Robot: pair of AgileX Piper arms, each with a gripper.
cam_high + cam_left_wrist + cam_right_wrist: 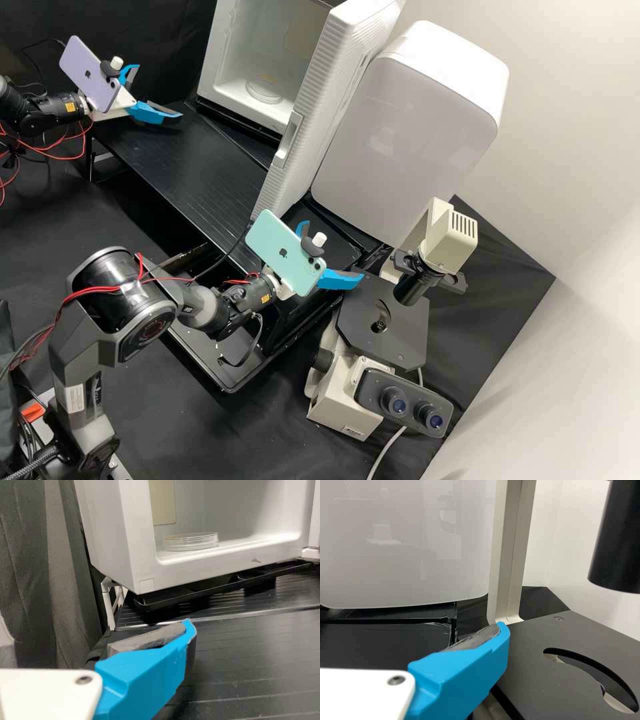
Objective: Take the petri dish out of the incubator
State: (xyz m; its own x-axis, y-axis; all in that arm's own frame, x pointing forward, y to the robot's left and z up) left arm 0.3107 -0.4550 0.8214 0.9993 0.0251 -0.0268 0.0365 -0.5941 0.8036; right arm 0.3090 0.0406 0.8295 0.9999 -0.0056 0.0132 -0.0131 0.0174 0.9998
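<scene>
Black bench point(193, 167) carries incubator point(215, 60), door point(327, 100) open; petri dish point(190, 541) inside incubator. Left gripper point(172, 115) before incubator, aperture indeterminable. Step judged: approach. Next: enter level, grip dish.

Incubator point(227, 53): at the back of the bench's left part, facing across its width.
Door point(320, 113): swung open on the incubator's right side, standing out across the bench's middle.
Dish point(191, 541): inside the incubator, flat on its floor.
Box point(413, 127): right of the open door, just beside it.
Microscope point(340, 393): by the bench's near right corner, in front of the box.
Left gripper point(163, 113): above the bench's left edge, in front of the incubator, well apart from the dish.
Right gripper point(350, 275): near the door's foot, at the rim of the microscope's stage point(560, 645).
</scene>
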